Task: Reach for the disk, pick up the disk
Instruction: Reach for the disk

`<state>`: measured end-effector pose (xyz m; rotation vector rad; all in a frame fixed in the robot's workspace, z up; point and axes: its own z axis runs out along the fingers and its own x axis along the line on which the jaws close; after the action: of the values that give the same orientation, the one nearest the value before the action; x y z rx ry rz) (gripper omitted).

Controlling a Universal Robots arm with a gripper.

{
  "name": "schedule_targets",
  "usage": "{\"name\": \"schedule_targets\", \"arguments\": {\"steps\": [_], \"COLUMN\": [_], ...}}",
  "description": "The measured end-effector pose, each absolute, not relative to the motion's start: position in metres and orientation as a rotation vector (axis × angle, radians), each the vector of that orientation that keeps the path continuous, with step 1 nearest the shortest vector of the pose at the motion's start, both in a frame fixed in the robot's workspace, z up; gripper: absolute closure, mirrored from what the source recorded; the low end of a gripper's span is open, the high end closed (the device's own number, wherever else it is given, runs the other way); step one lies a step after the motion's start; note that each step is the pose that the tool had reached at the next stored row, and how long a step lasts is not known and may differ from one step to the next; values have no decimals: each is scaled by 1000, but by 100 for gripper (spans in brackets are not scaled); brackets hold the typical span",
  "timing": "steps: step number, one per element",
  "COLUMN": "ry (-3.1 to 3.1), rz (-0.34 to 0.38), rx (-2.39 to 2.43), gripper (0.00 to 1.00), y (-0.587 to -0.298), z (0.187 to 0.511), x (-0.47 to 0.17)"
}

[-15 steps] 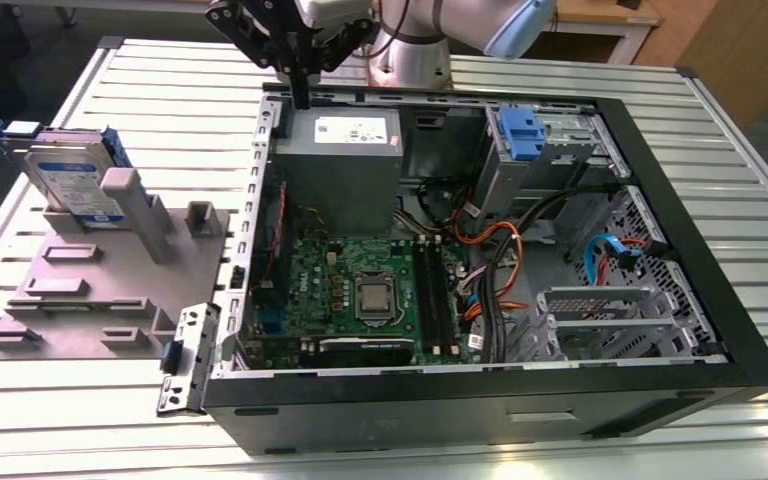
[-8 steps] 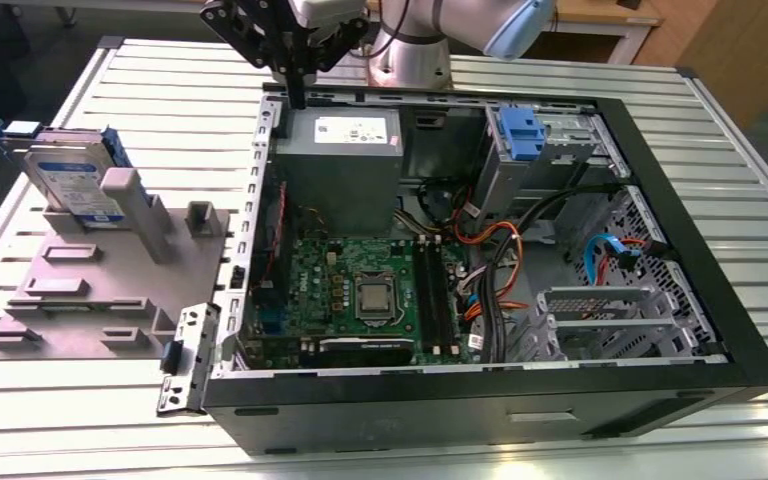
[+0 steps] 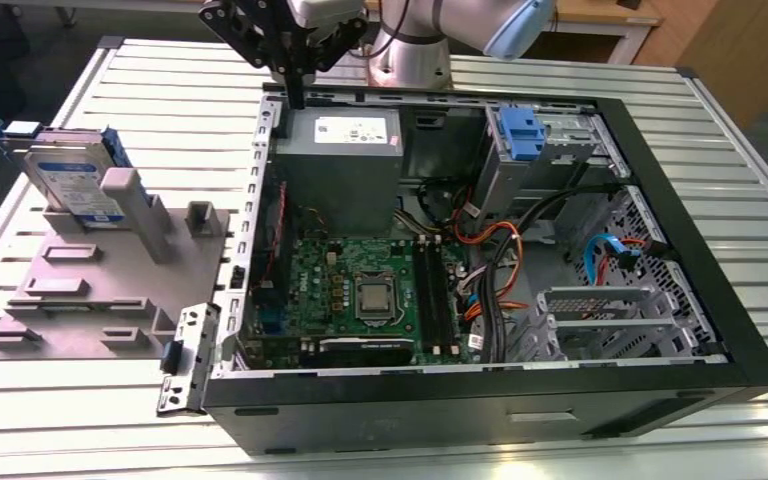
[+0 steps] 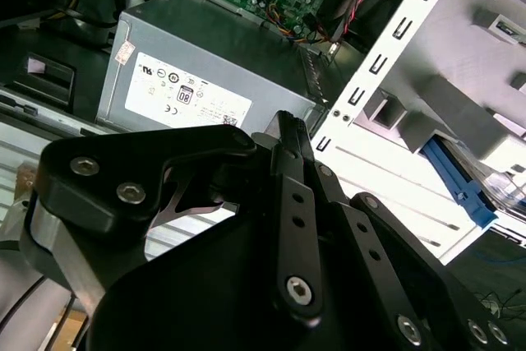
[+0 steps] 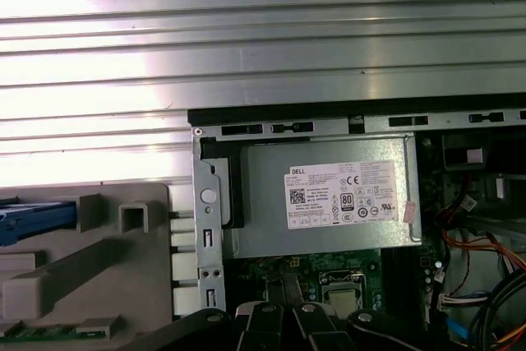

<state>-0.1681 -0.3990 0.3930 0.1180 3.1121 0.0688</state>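
Silver-grey disk point(image 3: 71, 182) stands on edge in the grey fixture point(image 3: 84, 288) on the surface point(image 3: 64, 430), at the exterior view's left. Claw point(image 3: 295, 98) hangs over the case point(image 3: 491, 400) corner by the power supply point(image 3: 337, 165), seemingly closed tight and empty, well apart from the disk.

**Layout of the work area.** A slatted table point(image 3: 157, 70) bears an open computer case point(image 3: 491, 405) at centre. A fixture plate point(image 3: 77, 290) lies beside the case, on the exterior view's left. The disk point(image 3: 75, 185) stands on edge at the plate's far end, apart from the case.

Inside the case:
- The power supply point(image 3: 337, 170) sits in the far corner nearest the plate.
- The motherboard point(image 3: 357, 285) lies in front of it.
- The drive caddy point(image 3: 522, 135) sits at the far wall, toward the exterior view's right.

The gripper point(image 3: 295, 98) hangs over the case rim, beside the power supply.
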Motion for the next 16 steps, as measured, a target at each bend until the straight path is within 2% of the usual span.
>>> {"name": "schedule_targets", "arguments": {"steps": [16], "ry": [3112], "rz": [69], "rx": [118], "gripper": [89], "y": [-399], "z": [393], "x": [-183]}}
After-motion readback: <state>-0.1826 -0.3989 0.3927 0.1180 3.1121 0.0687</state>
